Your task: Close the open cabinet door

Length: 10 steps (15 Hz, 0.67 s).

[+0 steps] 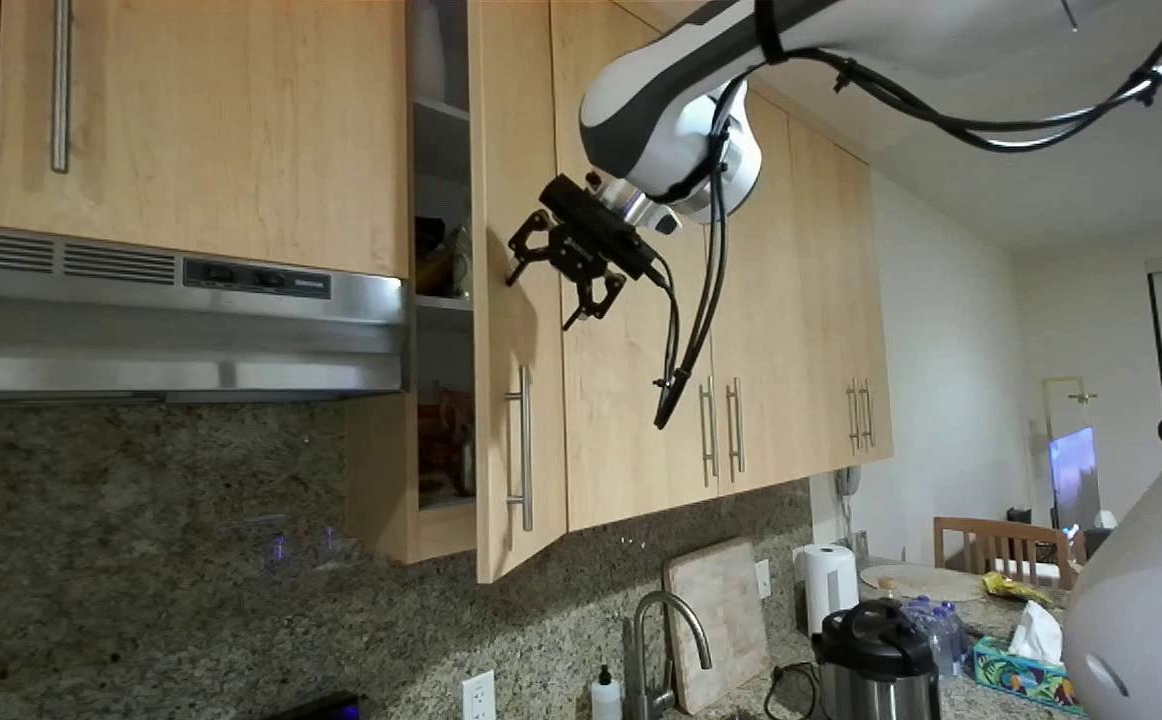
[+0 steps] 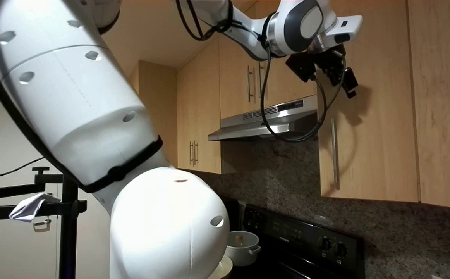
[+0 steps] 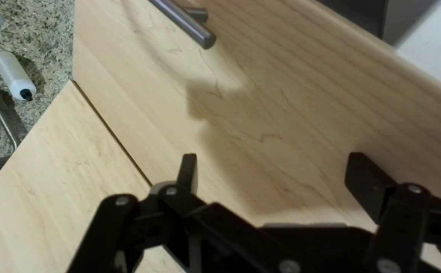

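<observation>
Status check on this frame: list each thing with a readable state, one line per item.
Tall narrow light-maple cabinet door: standing open
Matching light-maple doors next to it: shut
Black two-finger gripper: jaws apart, holding nothing; contact with open door unclear
Black-and-steel pressure cooker: lidded; locked or not, can't tell
Pale round cooking pot: lidded
Curved metal faucet: no water seen running
Stainless-steel range hood: on or off, can't tell

It was a kitchen: a steel range hood [image 1: 171, 345] hung under wooden cabinets [image 1: 211, 130], with a black stove [image 2: 302, 237], a lidded pot [image 2: 242, 252] and a faucet [image 1: 640, 645] lower down.
</observation>
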{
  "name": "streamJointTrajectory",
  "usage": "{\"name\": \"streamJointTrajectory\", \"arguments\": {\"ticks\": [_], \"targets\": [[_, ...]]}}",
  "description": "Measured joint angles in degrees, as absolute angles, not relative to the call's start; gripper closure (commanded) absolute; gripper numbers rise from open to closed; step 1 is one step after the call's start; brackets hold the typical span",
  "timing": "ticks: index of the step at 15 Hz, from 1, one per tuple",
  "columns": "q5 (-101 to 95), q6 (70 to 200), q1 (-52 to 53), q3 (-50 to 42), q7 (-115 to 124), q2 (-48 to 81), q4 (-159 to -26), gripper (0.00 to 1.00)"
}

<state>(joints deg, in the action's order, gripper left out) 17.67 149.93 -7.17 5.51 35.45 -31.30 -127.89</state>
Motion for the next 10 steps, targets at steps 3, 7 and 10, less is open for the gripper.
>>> {"name": "streamJointTrajectory", "arguments": {"ticks": [3,7,10], "targets": [[17.44,150.03,-7.21,6.58,36.06,-27.77,-124.65,0.0],[16.7,150.03,-7.19,7.53,36.08,-23.83,-121.17,0.0],[15.37,150.03,-7.1,8.49,36.25,-21.51,-119.13,0.0]]}}
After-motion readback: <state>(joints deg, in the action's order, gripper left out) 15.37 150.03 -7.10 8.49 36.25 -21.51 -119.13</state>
